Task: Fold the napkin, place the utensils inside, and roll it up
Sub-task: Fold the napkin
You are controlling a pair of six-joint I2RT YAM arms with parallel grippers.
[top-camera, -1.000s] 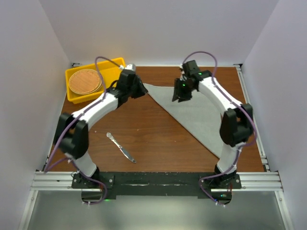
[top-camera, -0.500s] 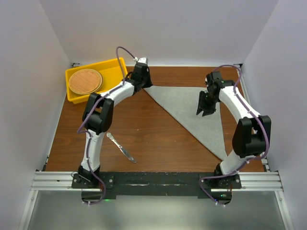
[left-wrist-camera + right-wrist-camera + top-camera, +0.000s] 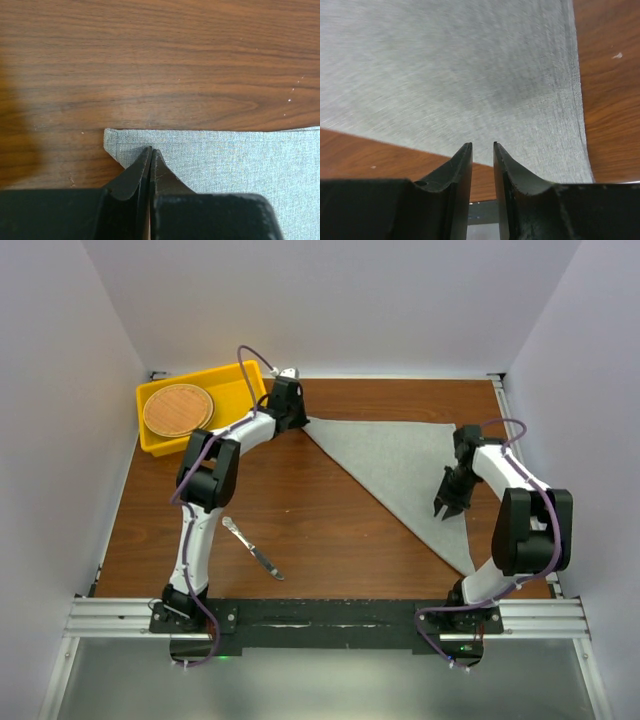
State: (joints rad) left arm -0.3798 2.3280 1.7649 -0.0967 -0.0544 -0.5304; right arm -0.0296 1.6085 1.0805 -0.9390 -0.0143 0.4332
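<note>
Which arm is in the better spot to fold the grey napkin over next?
Probably left. The left gripper is shut on the napkin at its far-left corner, ready to pull it across. The right gripper hangs over the napkin's near end, jaws slightly apart, holding nothing.

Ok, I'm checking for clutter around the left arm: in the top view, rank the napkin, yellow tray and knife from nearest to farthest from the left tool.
1. The napkin: its far-left corner is pinched in the shut left tool.
2. The yellow tray: just to the tool's left, in the far-left corner.
3. The knife: well away, toward the near edge on the left.
</note>
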